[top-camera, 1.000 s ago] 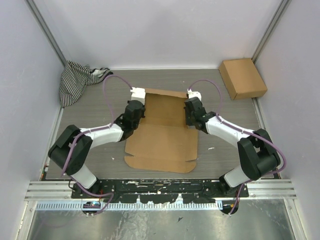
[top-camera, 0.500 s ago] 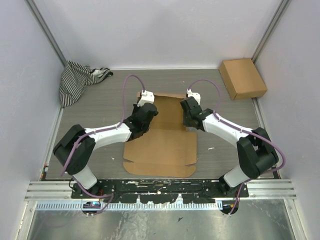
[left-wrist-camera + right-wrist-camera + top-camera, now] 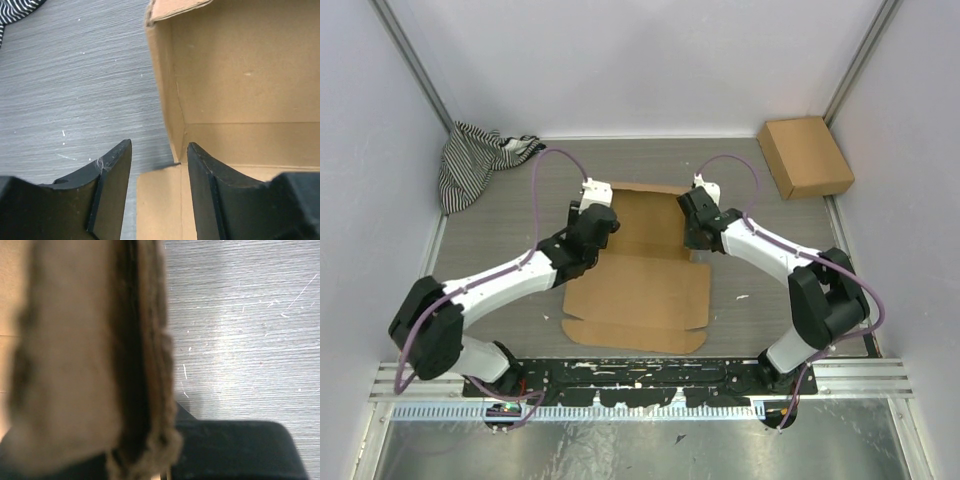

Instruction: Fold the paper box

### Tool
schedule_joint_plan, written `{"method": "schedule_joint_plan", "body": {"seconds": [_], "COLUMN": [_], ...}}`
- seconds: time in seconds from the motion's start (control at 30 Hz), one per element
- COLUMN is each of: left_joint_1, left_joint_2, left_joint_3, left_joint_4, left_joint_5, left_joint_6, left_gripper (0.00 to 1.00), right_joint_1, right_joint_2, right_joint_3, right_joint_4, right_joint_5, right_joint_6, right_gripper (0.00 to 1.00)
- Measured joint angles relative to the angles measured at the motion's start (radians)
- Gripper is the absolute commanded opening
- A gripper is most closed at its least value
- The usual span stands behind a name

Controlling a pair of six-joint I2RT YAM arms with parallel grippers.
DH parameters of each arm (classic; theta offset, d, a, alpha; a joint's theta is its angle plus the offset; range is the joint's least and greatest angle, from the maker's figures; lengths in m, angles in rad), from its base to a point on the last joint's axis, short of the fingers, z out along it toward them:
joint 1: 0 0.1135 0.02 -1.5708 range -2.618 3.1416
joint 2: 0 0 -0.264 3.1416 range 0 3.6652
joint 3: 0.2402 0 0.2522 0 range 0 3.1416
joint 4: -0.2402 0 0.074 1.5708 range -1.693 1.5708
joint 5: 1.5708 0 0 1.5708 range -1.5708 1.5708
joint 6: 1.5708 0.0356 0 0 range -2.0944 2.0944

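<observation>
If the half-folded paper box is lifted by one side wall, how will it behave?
The paper box is creased cardboard, so it probably bends at its folds when lifted. Being one thin sheet, it looks light and may slide on the table if pushed.

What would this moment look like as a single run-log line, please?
left claw: part open, clear of left wall of plain brown cardboard paper box | right claw: shut on its right wall
</observation>
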Motion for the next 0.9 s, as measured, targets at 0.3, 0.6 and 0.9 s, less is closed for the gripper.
{"method": "schedule_joint_plan", "body": {"seconds": [0.3, 0.6, 0.9], "left_joint_1": [0.093, 0.188, 0.191], "left_joint_2": [-0.286, -0.409, -0.438], "left_joint_3": [-0.014, 0.064, 0.065], "left_joint_4": [-0.223, -0.435, -0.484], "left_joint_5": [0.077, 0.208, 0.252], "left_joint_6": [-0.113, -0.166, -0.167], "left_gripper": [0.54, 0.55, 0.55], "right_joint_1": [-0.015, -0.019, -0.019], "right_joint_2": [0.049, 0.000, -0.122], "right_joint_3": [0.080, 0.104, 0.329], "right_joint_4": [-0.076, -0.151, -0.307], "right_joint_5": [-0.099, -0.286, -0.267], "right_joint_6": [0.084, 0.156, 0.004], "right_gripper": [0.14, 0.47, 0.67]}}
